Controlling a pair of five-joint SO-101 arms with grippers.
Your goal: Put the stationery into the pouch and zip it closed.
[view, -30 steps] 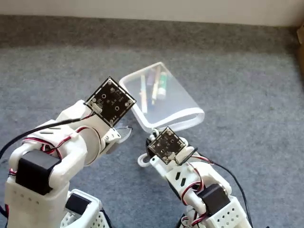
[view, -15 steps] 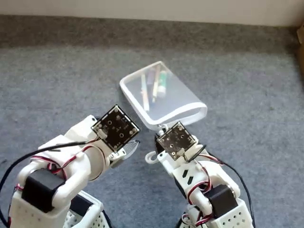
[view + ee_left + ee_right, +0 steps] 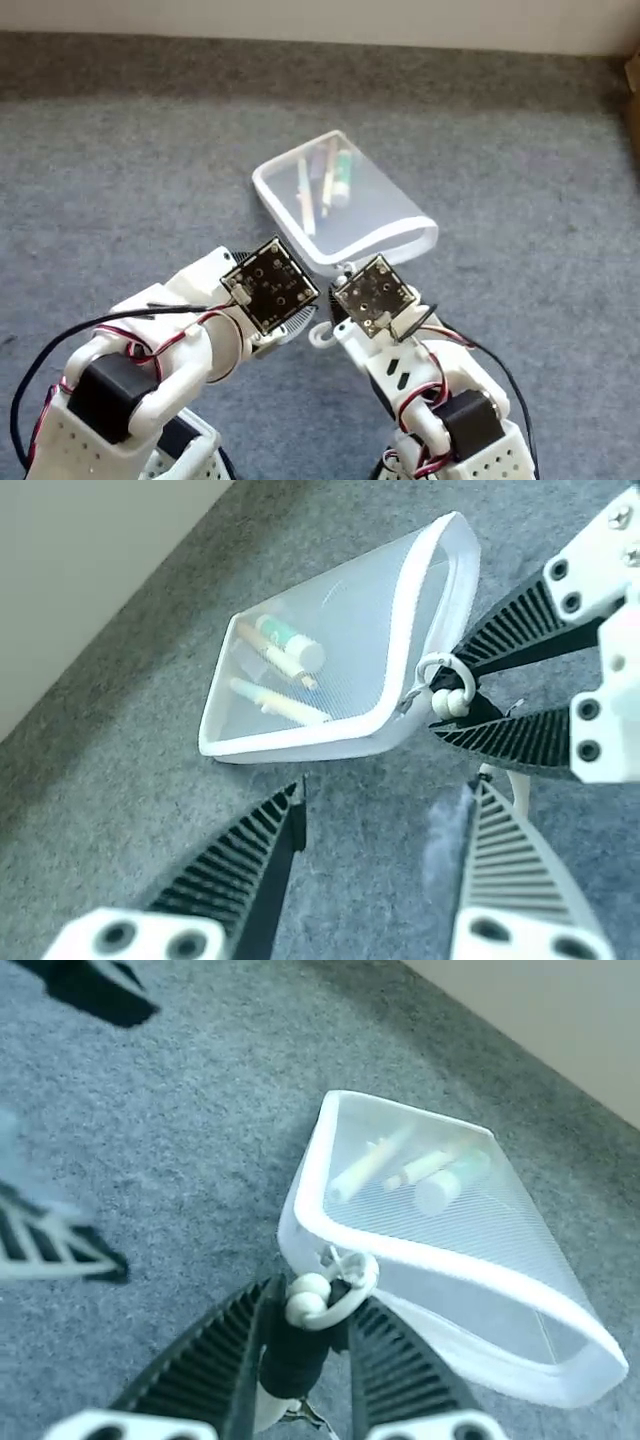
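Pouch [image 3: 400, 215]: centre of carpet [image 3: 520, 150], stationery [image 3: 322, 185] inside.
Right gripper [image 3: 310, 1305]: clenched on zip pull [image 3: 345, 1275], near corner.
Left gripper [image 3: 382, 792]: released, near-left of pouch.
Doing it well: pin pouch, draw pull straight along zip.

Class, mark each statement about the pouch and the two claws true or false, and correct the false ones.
1. The stationery lies inside the pouch. True.
2. The left claw is shut on a corner of the pouch. False: it is open, over the carpet, apart from the pouch.
3. The right claw is shut on the zipper pull. True.
4. The pouch lies on a bare wooden table. False: it lies on grey carpet.
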